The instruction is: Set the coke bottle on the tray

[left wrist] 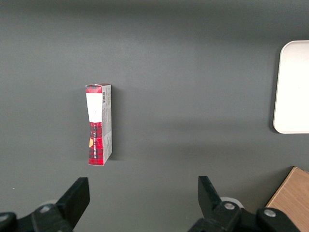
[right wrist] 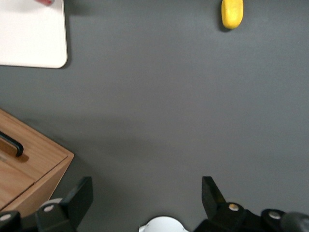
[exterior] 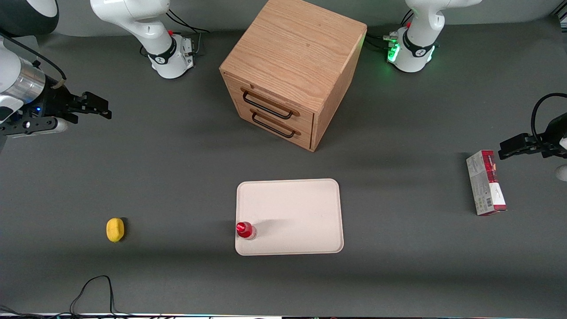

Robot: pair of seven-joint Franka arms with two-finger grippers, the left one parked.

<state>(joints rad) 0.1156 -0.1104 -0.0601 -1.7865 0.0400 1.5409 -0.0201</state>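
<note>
1. On the tray (exterior: 301, 208), close to its rim at the corner nearest the front camera on the working arm's side, the coke bottle (exterior: 244, 230) stands upright, red cap up.
2. The gripper (exterior: 95, 106) hangs above bare table at the working arm's end, well apart from both bottle and tray; its fingers (right wrist: 79, 198) are spread wide with nothing between them (only dark mat shows in the gap, seen from the wrist).
3. A yellow lemon-like object (exterior: 115, 230) lies on the mat nearer the front camera than the fingers, and well apart from them; it sits between the working arm's end and the tray.
4. The wooden drawer cabinet (exterior: 290, 71) stands farther from the front camera than the tray, its two black handles facing that camera.
5. A red-and-white carton box (exterior: 486, 182) lies flat toward the parked arm's end, far from the fingers.
</note>
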